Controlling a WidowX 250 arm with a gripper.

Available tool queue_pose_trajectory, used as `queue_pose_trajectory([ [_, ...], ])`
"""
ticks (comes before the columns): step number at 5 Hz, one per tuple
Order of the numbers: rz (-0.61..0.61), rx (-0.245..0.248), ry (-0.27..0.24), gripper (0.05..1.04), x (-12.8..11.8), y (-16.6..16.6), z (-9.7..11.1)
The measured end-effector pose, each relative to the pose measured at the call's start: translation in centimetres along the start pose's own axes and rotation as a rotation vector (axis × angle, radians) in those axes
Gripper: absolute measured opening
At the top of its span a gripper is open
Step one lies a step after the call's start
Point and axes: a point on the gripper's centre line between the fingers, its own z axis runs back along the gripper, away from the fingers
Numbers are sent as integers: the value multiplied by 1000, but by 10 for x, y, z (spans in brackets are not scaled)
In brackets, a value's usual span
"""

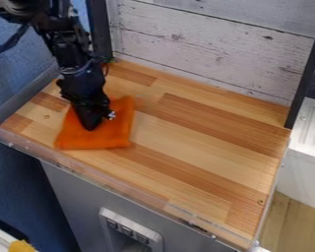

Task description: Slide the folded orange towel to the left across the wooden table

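The black robotic pincer [91, 124] points down onto a flat orange cloth [101, 139] at the left of the wood-striped tabletop [200, 128]; whether it is spread or pressed together, I cannot tell. Pressing too low could drag or crease the fabric; a shallow pinch could slip off.

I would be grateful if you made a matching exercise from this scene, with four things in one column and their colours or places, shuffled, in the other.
Things
1. Cloth
2. End effector
3. Worktop
4. Back wall

Descriptions
A. Whitish boards with dark knots
B. Black, pointing down over something orange
C. Light and darker brown wooden strips
D. Orange, lying on wood

Right pairs: 1-D, 2-B, 3-C, 4-A
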Motion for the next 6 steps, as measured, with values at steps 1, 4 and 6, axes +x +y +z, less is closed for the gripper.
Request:
queue_pose_trajectory([
  [1,50,-21,26,59,-2,3,-1],
  [4,146,-28,82,59,3,11,0],
  [6,156,-4,87,59,7,15,2],
])
